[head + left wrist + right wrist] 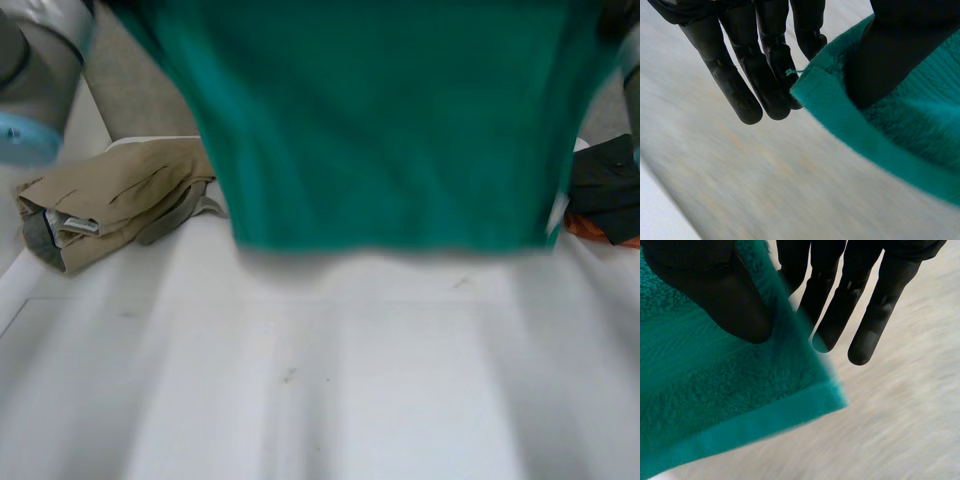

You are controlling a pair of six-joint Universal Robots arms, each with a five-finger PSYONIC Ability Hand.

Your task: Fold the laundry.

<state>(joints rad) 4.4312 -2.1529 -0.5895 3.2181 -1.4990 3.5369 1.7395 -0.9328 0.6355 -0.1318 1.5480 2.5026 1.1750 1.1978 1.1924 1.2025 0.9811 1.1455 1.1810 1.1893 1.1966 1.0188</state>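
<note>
- Writing: a white tag (78,226) is spotted tucked in the fold of the beige garment (120,195), but nothing on it can be read.
- The teal towel (390,130) is held up wide in front of the head camera. It hangs flat with its lower edge across the far part of the white table (350,390); whether that edge touches the table cannot be told.
- Left hand (747,87): the fingers are kept straight and close together. The towel's hemmed corner is pinched between the thumb (890,55) and the finger nearest it.
- Right hand (875,315): straight fingers here too. The thumb (725,295) is pressed onto the towel's terry face just inside the hemmed corner, and the cloth is clamped against the finger behind it.
- The left arm (35,60) is seen raised beside the towel, grey joint and light-blue cap up high.
- By the head view the surroundings are given: the beige garment lies folded on the table on the left arm's side. A dark garment (610,185) lies on the opposite side, with a bit of orange cloth (600,230) under it.
- By the wrist views the grip is given close up: terry pile, flat hem band, and a loose thread (792,72) at the corner by the left hand's fingers.
</note>
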